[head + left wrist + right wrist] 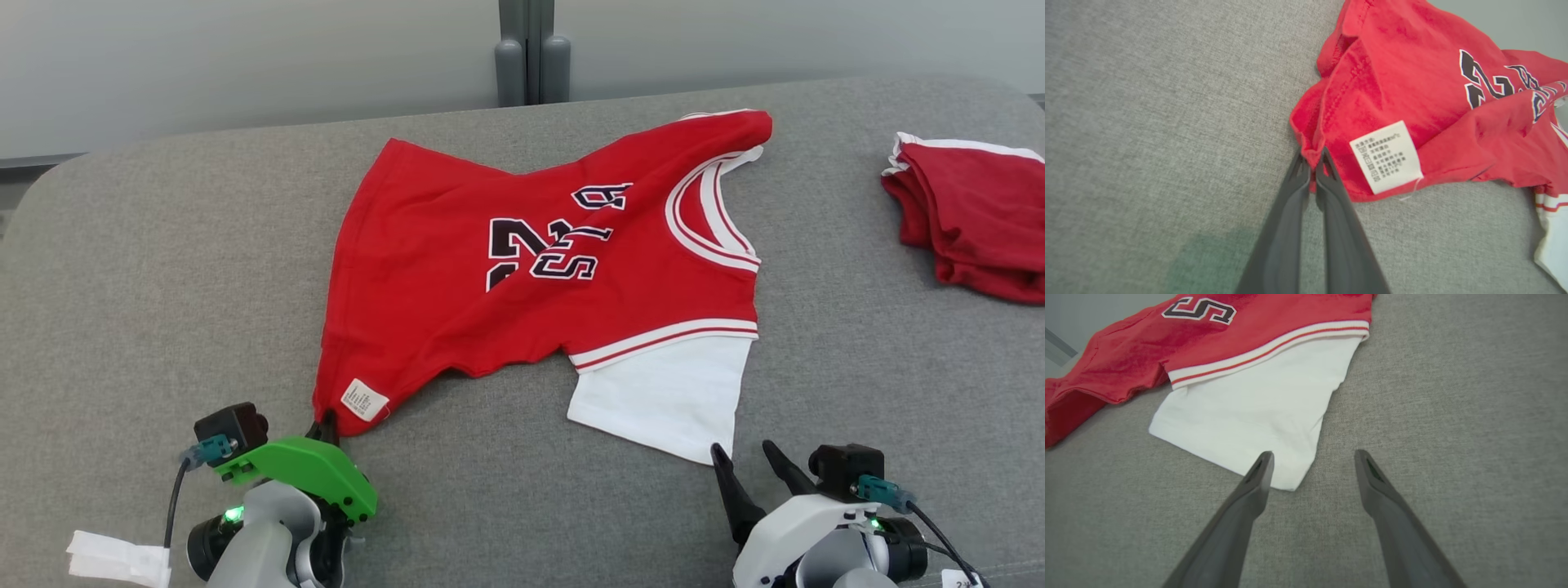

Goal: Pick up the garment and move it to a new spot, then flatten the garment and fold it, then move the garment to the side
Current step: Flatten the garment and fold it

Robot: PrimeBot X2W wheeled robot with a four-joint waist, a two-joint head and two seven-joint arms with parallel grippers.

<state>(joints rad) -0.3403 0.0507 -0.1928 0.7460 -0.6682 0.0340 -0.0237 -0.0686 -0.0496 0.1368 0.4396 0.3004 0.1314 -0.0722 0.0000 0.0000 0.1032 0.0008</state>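
Firmly, the left gripper [1312,161] pinched both fingers together on a hem corner of the one red jersey [539,269], beside its single white label [1386,157]. The right gripper [1313,455] held its two fingers apart at the white sleeve [1257,416], perhaps touching it. The jersey lay spread on the grey cushion [163,286]; one other red garment [971,220] sat folded, well apart.

1. Soft matt knit, ribbed white trim: red cloth jersey [457,327]
2. Coarse matt weave: grey upholstered cushion surface [163,286]
3. Smooth and thin: small white rectangular care label [1386,157]
4. Smooth with slight sheen: green moulded plastic cover [310,469]
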